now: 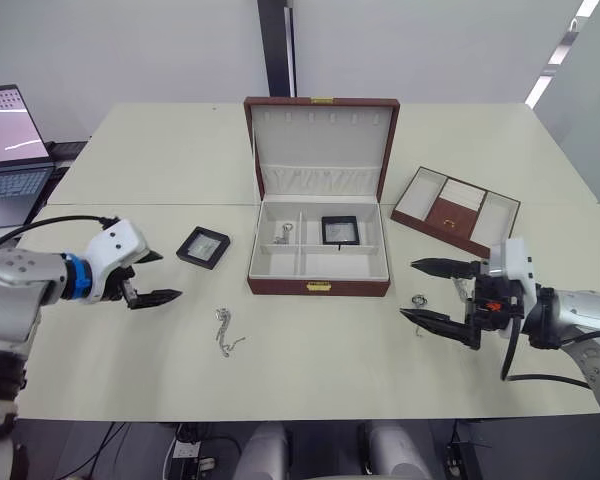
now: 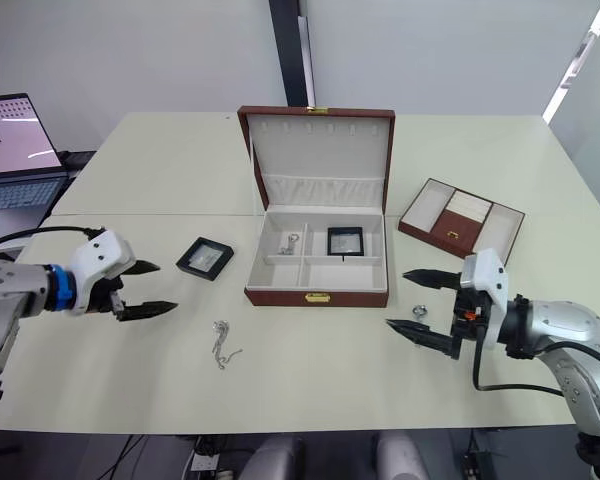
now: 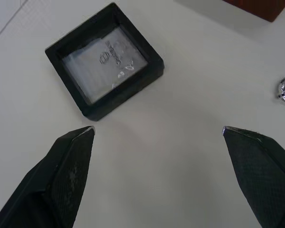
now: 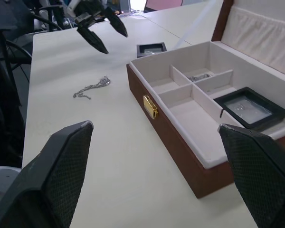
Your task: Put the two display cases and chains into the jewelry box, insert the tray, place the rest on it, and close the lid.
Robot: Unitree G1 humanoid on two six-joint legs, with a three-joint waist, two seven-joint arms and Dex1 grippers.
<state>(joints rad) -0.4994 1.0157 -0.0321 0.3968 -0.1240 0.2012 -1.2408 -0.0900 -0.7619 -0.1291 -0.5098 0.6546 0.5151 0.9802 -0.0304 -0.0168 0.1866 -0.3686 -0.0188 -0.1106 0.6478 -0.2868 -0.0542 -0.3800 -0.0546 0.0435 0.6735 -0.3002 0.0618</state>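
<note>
The jewelry box (image 1: 318,286) stands at the table's middle with its lid (image 1: 320,130) raised. In it lie one display case (image 1: 340,230) and a chain (image 1: 283,233). The other display case (image 1: 202,247) sits on the table left of the box, just ahead of my open left gripper (image 1: 168,276). A second chain (image 1: 226,330) lies in front of the box's left end. My right gripper (image 1: 408,288) is open right of the box, with a small silver ring piece (image 1: 418,300) on the table between its fingers. The tray (image 1: 457,210) rests right of the box.
An open laptop (image 1: 10,150) stands at the table's far left edge. The box's gold clasp (image 4: 150,105) faces me. Two tables join in a seam running under the box.
</note>
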